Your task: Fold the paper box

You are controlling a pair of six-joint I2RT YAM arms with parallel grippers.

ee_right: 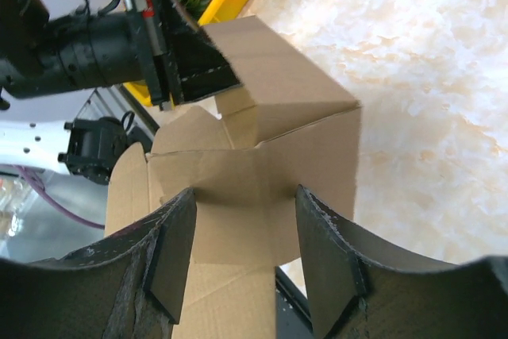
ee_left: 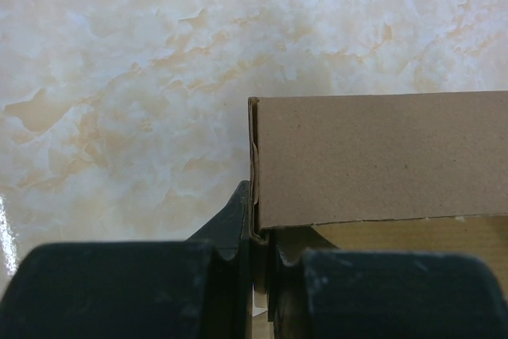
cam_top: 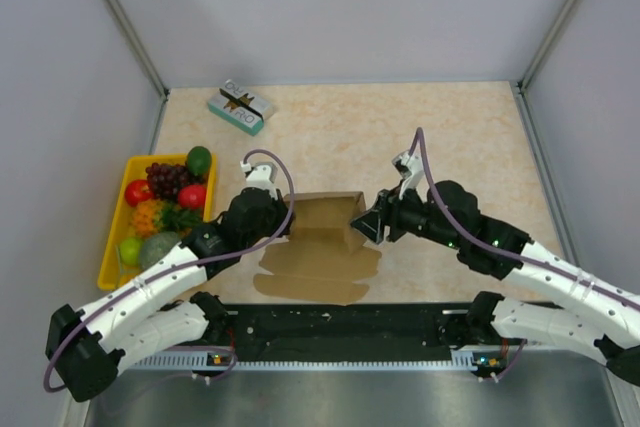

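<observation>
The brown paper box [cam_top: 318,247] lies at the middle of the table's near side, its back and side panels raised and its front flaps flat. My left gripper [cam_top: 288,215] is shut on the box's upright left wall; in the left wrist view the cardboard edge [ee_left: 381,156] is pinched between the jaws of that gripper [ee_left: 260,236]. My right gripper [cam_top: 362,222] is at the box's right end. Its fingers stand partly open around a folded side flap [ee_right: 270,156], with the gripper [ee_right: 246,204] not clamping it. The left gripper [ee_right: 194,69] shows beyond the box.
A yellow tray [cam_top: 112,247] of fruit sits at the left edge. A small teal-and-white printed box [cam_top: 241,107] lies at the back left. Grey walls enclose the table on three sides. The arm bases and a black rail [cam_top: 340,322] run along the near edge.
</observation>
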